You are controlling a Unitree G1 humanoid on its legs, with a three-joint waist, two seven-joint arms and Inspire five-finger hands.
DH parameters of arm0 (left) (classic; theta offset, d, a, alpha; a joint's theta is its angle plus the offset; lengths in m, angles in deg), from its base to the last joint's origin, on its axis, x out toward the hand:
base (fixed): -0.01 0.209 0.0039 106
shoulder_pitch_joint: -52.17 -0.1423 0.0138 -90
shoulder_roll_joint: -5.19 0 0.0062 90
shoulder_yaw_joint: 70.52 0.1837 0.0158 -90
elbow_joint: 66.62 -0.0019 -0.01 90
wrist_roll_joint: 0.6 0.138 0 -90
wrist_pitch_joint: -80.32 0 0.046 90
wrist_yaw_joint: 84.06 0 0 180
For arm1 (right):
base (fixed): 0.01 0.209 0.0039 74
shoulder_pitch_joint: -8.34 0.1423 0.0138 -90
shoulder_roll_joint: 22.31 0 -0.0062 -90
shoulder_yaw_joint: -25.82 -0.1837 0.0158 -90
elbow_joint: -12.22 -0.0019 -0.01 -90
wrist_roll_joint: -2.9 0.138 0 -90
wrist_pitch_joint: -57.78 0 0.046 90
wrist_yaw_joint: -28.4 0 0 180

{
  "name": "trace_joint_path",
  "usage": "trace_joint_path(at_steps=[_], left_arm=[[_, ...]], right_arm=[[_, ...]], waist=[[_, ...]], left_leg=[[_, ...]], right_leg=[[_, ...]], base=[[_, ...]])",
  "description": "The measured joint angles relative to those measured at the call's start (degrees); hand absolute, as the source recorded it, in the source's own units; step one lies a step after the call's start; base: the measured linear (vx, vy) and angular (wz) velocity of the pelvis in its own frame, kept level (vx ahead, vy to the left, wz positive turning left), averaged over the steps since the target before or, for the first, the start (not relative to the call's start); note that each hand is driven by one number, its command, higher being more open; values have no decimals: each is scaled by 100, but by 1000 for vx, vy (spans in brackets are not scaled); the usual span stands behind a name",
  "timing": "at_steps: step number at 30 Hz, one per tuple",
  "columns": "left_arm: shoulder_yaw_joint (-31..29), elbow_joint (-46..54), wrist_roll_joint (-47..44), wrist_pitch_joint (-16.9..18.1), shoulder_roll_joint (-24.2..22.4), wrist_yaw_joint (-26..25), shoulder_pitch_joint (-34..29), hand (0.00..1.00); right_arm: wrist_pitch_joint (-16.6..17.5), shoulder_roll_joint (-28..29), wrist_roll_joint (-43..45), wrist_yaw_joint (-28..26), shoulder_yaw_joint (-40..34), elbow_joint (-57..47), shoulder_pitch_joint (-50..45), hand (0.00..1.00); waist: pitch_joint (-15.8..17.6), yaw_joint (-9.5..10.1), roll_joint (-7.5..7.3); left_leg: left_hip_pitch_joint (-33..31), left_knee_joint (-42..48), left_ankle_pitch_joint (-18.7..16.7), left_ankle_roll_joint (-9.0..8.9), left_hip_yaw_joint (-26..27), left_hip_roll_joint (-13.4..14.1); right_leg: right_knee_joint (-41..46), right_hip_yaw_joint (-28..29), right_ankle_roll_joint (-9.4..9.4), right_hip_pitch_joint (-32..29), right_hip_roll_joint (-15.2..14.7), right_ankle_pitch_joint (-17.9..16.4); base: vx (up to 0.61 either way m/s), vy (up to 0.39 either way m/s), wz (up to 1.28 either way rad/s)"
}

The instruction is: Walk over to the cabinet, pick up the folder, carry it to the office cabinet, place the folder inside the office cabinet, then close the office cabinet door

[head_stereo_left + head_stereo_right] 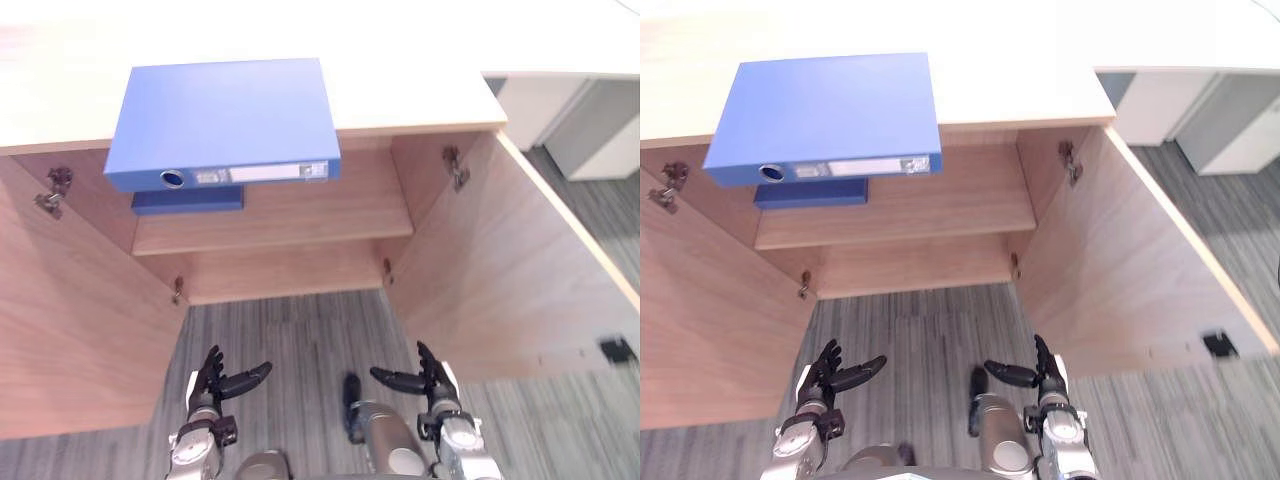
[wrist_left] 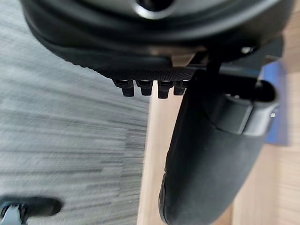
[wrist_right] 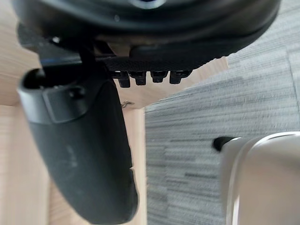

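Note:
A blue folder (image 1: pixel 225 120) lies flat on the pale wooden cabinet top (image 1: pixel 420 70), its spine with a round hole and label jutting over the front edge. Below it the cabinet stands with both doors swung wide, showing a wooden shelf (image 1: pixel 320 210). A smaller dark blue item (image 1: pixel 188 200) rests on that shelf under the folder. My left hand (image 1: pixel 215 385) and right hand (image 1: pixel 425 380) hang low over the carpet in front of the cabinet, both open with fingers straight and holding nothing. The left wrist view shows the left thumb (image 2: pixel 206 154), the right wrist view the right thumb (image 3: pixel 84 154).
The left door (image 1: pixel 70 320) and right door (image 1: pixel 520 270) stick out toward me on either side of the grey carpet (image 1: pixel 300 340) between them. White furniture (image 1: pixel 570 110) stands at the far right beyond the cabinet.

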Motion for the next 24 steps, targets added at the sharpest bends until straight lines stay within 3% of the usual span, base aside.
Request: trace_joint_path(at_steps=[1,2,3,4,6,7,9,10,11,15,19,24], left_arm=[[-3,0,11,-10,-60,3,-4,100],[-18,30,12,-11,-173,11,-58,100],[-17,62,9,-11,-195,13,-112,100],[-15,82,11,-12,-213,28,-166,100],[-15,87,11,-10,-254,30,-161,100],[-21,86,12,-11,-258,26,-164,100],[-38,91,10,-12,-257,4,-152,100],[-37,142,1,-13,-270,-6,-155,100],[-45,237,-12,-26,-239,-28,-175,100],[-31,1471,-7,-11,-41,-52,-341,100],[-128,2528,256,54,118,-216,-566,100],[-225,3856,1642,396,117,-805,-1075,100]], right_arm=[[-2,3,1,16,0,-56,-50,100],[-20,25,1,42,1,-140,-158,100],[-22,41,5,54,-3,-180,-211,100],[-10,96,5,74,-27,-240,-325,100],[-6,112,6,110,-166,-248,-322,100],[-5,89,6,120,-256,-228,-301,100],[-11,47,6,141,-370,-111,-212,100],[-16,-8,5,154,-454,-35,-203,100],[-28,5,4,156,-525,58,-211,100],[-36,31,5,146,-510,51,-373,100],[-32,99,1,136,-490,53,-364,100],[151,104,-179,194,-489,59,-381,100]], waist=[[16,-2,27],[16,53,73],[16,77,76],[-4,137,49],[-25,169,52],[-78,176,101],[-128,171,194],[-192,150,309],[-237,142,324],[-275,155,271],[-282,172,279],[-341,183,304]], left_leg=[[-236,578,62,-102,30,116],[-602,1670,29,-266,79,435],[-705,1981,-2,-306,152,564],[-851,2167,-58,-267,345,734],[-991,1579,-103,-222,525,805],[-1010,867,-79,-225,503,784],[-884,-534,297,-255,310,636],[-786,-1373,1151,-261,229,584],[-679,-1637,1383,-331,182,497],[-528,-2027,1511,-171,56,129],[-414,-2219,1589,-114,-48,34],[-286,-2416,1697,-106,-114,-10]], right_leg=[[-50,-33,-22,148,32,-66],[-249,-95,-81,516,142,-139],[-350,-115,-113,704,183,-168],[-541,-131,-126,993,200,-179],[-834,-101,-109,1293,153,-168],[-933,-64,-72,1388,130,-144],[-971,-4,-14,1402,82,-144],[-1030,3,95,1434,108,-166],[-1138,2,216,1543,61,-207],[-1374,-146,425,1730,-283,-190],[-1453,-265,461,1859,-342,-182],[-1492,-316,466,1936,-334,-179]], base=[[437,-205,18],[401,-156,9],[391,-130,-2],[388,-90,-7],[313,-33,-8],[272,61,-16],[239,118,-17],[204,188,-2],[198,196,12],[108,155,28],[13,43,20],[-42,-8,6]])
